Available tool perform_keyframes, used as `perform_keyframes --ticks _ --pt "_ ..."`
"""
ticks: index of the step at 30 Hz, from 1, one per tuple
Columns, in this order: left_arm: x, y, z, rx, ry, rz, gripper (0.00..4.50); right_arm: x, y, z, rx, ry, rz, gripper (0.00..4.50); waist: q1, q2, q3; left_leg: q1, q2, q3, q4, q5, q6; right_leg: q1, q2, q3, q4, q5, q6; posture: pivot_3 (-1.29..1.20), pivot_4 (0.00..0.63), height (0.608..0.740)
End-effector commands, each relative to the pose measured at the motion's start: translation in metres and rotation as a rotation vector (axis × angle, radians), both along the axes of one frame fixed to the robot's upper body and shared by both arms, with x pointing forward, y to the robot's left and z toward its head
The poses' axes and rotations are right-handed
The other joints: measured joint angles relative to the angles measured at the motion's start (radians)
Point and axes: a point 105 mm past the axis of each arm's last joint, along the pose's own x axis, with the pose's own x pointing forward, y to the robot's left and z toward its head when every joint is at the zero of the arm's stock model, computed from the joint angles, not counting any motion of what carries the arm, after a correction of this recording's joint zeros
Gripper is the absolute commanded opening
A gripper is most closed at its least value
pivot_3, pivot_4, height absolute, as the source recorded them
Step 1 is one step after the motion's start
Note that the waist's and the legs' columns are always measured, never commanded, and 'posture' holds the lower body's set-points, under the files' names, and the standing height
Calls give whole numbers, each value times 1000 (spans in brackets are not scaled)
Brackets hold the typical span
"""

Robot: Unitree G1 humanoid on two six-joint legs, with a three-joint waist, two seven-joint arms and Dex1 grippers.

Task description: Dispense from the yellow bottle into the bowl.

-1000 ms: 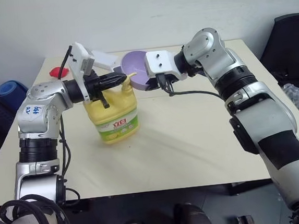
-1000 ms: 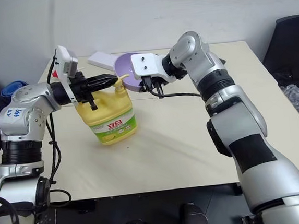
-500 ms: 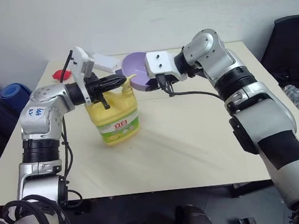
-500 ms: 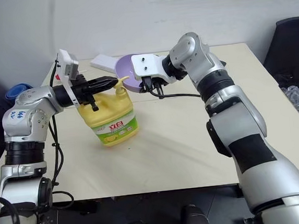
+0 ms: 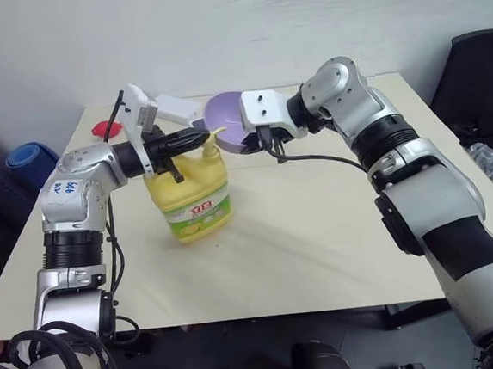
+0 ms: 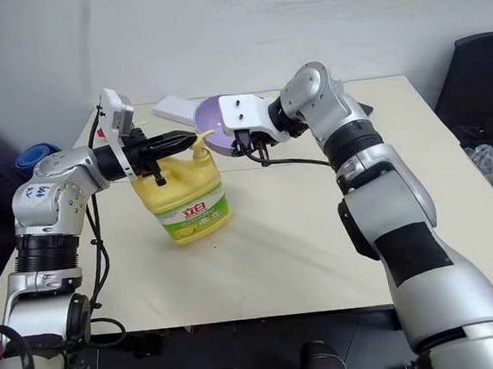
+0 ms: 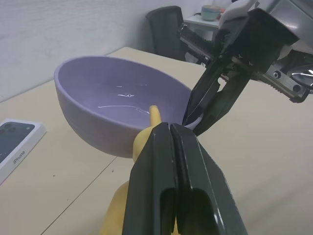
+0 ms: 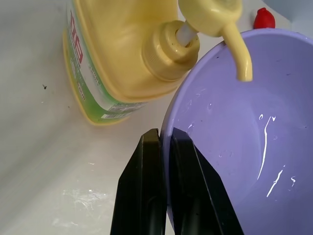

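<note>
The yellow bottle (image 5: 192, 198) stands upright on the table's left half, green-and-white label facing me. My left gripper (image 5: 202, 136) is shut, its black fingers (image 7: 171, 161) lying level over the pump head. The pump's nozzle (image 8: 238, 54) reaches over the rim of the lavender bowl (image 5: 226, 121). The bowl is held off the table, tilted toward the bottle, with thin white streaks inside (image 8: 266, 132). My right gripper (image 8: 163, 139) is shut on the bowl's near rim. The left wrist view also shows the right gripper (image 7: 198, 115) clamped on the bowl (image 7: 107, 100).
A white phone box (image 5: 178, 108) lies behind the bottle and a small red object (image 5: 103, 126) sits at the table's back left corner. The beige table (image 5: 320, 230) stretches in front and to the right. A black chair (image 5: 478, 69) stands beyond the right edge.
The whole picture has shifted a little. Both grippers, the bottle and the bowl keep the same arrangement.
</note>
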Motion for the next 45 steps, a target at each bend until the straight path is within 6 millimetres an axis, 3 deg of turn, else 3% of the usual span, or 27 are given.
perform_keyframes --ticks 1,8,20,25,29,34,38,41,45 --pt "-4 3 -116 117 407 44 33 1 2 0 23 0 -7 0 0 1 -1 0 0 0 0 0 0 0 0 0 0 0 0 0 150 740" --pt "-4 5 -115 127 409 43 33 1 7 0 38 -2 -1 0 0 1 -1 0 -1 0 -2 0 0 0 -1 0 -1 0 0 0 150 740" --pt "-11 8 -150 130 520 64 33 -2 13 9 55 -22 20 0 0 8 -6 2 -1 0 -5 0 0 4 -1 0 -3 0 0 0 150 740" --pt "-10 8 -148 116 501 63 33 -1 12 11 58 -30 15 0 0 10 -8 15 -2 0 -11 -5 -5 15 -2 1 -8 -3 4 0 150 740" --pt "-2 -3 -96 -57 301 -9 33 -1 11 11 65 -24 16 0 0 10 -8 15 -3 0 -12 -5 -5 13 -3 1 -7 -4 4 0 150 740" --pt "-14 2 -14 -242 17 -137 33 -1 5 10 75 -9 6 0 -1 9 0 10 -3 0 -12 -4 -5 8 -3 0 -5 -4 4 0 150 740" --pt "-28 16 28 -279 -138 -164 33 3 -13 6 88 7 -34 0 -7 -8 18 -10 -3 -1 -6 1 -1 -12 -3 0 0 -3 4 0 150 740" --pt "-44 22 44 -270 -204 -193 33 3 -34 2 88 14 -66 0 -12 -19 26 -36 -3 -1 -2 6 -1 -37 -3 -1 5 -3 3 0 150 740" --pt "-84 38 8 -71 -168 -220 33 -14 -97 -27 92 92 -170 0 -19 -19 29 -49 -5 -4 -4 6 0 -49 -2 -5 5 -3 3 0 150 740"
